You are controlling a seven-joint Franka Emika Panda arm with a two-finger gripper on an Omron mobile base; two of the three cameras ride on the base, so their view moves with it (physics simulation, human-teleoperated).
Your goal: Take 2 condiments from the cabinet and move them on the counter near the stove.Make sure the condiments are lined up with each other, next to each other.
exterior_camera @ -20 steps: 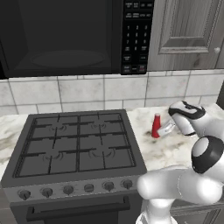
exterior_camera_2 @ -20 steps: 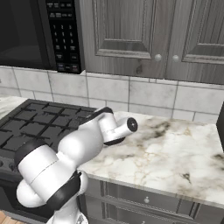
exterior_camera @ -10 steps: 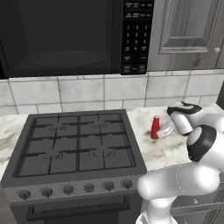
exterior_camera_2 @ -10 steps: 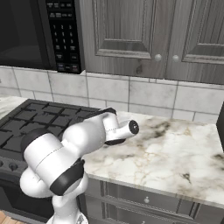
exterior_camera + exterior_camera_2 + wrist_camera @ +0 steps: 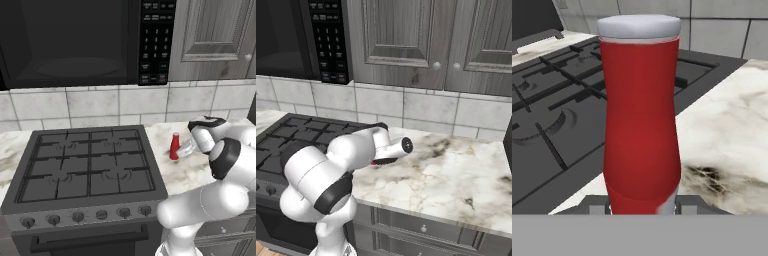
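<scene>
Fingers (image 5: pixel 598 204) sit low on either side of the red squeeze bottle (image 5: pixel 641 120) in the hand view, their tips showing at the bottle's base, one to each side and pressed right up against its red wall. They are narrowed to the bottle's width, clasping it. In the left base view the gripper (image 5: pixel 184 149) reaches in from the right and meets the bottle (image 5: pixel 174 146) at its lower half.

The bottle is held upright just above the tabletop (image 5: pixel 187 172), its base clear of the marble, just beside the right edge of the stove (image 5: pixel 90 170). It is over the back half of the tabletop, nearer the tiled wall (image 5: pixel 100 105) than the front edge. In the hand view its pale top is level, and the stove's black grates (image 5: pixel 557 100) run behind it to the left, while veined marble (image 5: pixel 732 135) spreads to the right.

In the right base view the arm's white body (image 5: pixel 351 155) covers the bottle almost wholly; a sliver of red shows under the wrist. The tabletop (image 5: pixel 456 175) stretches away to the right. Above hang the black microwave (image 5: pixel 75 40) and grey panelled door cabinets (image 5: pixel 421 40).
</scene>
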